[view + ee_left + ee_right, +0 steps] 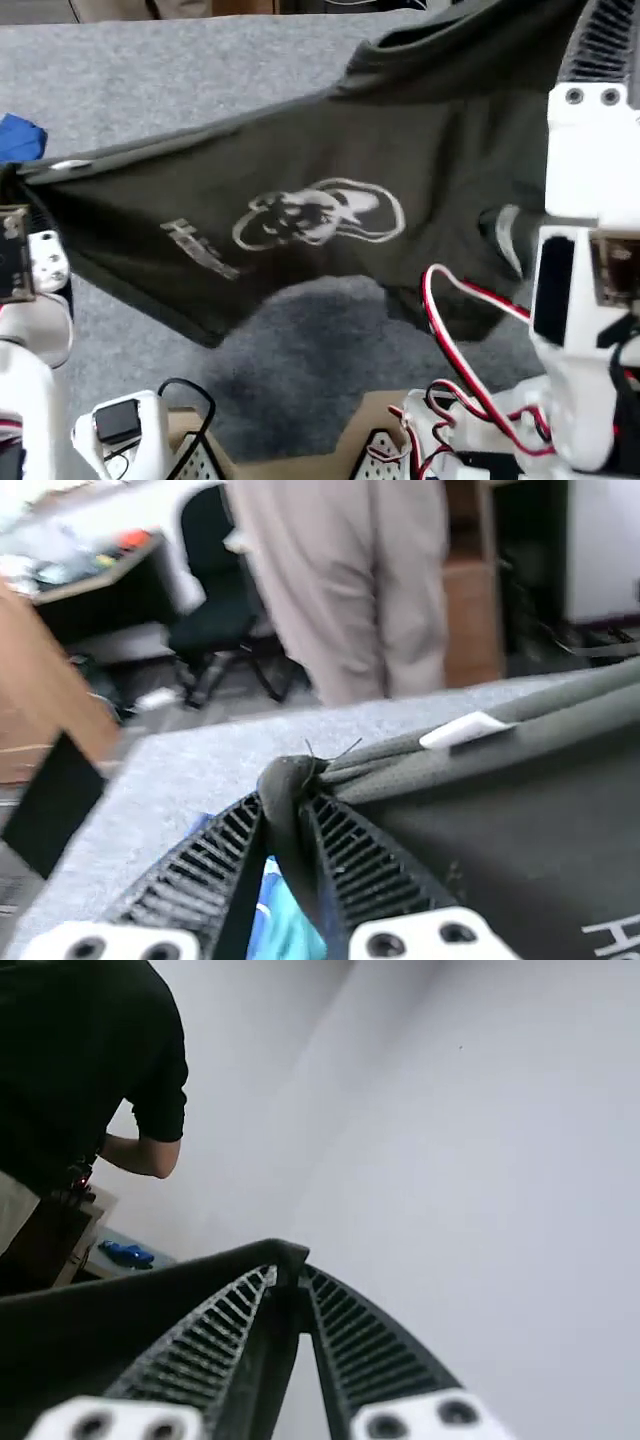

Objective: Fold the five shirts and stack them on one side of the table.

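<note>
**Dark shirt stretched between my two hands**

I hold the dark shirt (pixel 330 150) in the air above the grey desk (pixel 150 70), one edge of it in each hand. My left hand (pixel 290 805) is closed tightly on a bunched corner of the cloth. The fabric is squeezed between the two ribbed fingers (pixel 360 855), and a small lump of it comes out above the tips. Just beside this corner, a white tag (pixel 465 730) lies on the folded edge of the shirt.

My right hand (pixel 288 1282) is also closed on the shirt – a thin fold of dark fabric sits between its fingertips, and this hand is raised high and points toward a pale wall.

In the high view the shirt runs from the left edge of the desk up to the far right corner and is pulled nearly flat. Its white print (pixel 320 215) faces upward, near the middle. The lower edge of the shirt hangs loose, and the desk shows under it.

A blue cloth (pixel 20 135) lies on the desk at the far left – close to my left hand, just behind the corner which I hold.
</note>
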`<act>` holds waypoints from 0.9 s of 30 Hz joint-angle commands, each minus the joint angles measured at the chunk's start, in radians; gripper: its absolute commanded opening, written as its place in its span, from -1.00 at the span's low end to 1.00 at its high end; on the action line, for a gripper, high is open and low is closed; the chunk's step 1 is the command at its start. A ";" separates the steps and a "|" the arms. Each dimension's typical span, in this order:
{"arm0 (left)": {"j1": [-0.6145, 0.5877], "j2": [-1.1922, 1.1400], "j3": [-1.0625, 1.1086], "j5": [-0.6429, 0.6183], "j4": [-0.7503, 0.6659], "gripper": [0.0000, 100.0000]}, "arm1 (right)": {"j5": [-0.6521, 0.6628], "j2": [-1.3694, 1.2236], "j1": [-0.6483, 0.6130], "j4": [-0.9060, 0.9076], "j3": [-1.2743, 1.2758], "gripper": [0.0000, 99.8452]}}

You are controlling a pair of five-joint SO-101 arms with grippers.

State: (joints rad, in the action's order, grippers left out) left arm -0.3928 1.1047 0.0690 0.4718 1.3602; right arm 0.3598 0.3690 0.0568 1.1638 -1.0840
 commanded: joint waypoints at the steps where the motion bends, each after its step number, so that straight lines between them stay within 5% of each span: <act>1: -0.091 0.019 0.021 -0.002 -0.100 -0.96 | 0.011 0.012 -0.008 0.035 -0.008 -0.99; 23: -0.149 0.061 -0.064 -0.011 -0.158 -0.96 | 0.068 0.065 -0.007 0.057 -0.179 -0.99; 27: -0.141 0.114 -0.089 -0.089 -0.166 -0.96 | 0.068 0.087 -0.008 0.057 -0.179 -0.99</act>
State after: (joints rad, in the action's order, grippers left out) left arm -0.5247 1.2029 0.0215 0.4319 1.2190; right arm 0.4181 0.4534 0.0552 1.2267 -1.2589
